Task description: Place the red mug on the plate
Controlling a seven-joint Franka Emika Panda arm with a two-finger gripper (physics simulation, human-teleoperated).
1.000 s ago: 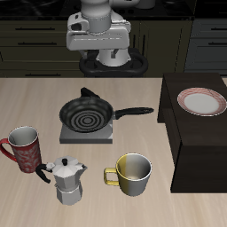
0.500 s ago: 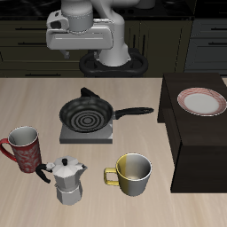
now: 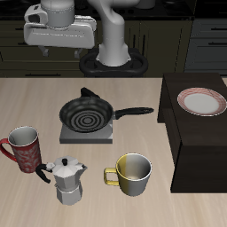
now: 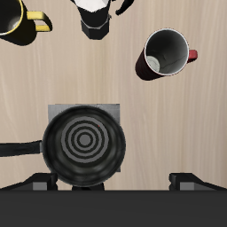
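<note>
In the exterior view the pincer (image 3: 58, 37) sits high against dark cabinets, and its fingers can just be made out there. In the wrist view only the two fingertips (image 4: 40, 180) show, so its opening cannot be judged. That view's edge cuts off the yellow mug (image 4: 19, 18), the moka pot (image 4: 97, 15) and the frying pan's handle (image 4: 19, 149).

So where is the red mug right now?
The red mug stands near the table's front edge, beside the moka pot, far from the plate.
</note>
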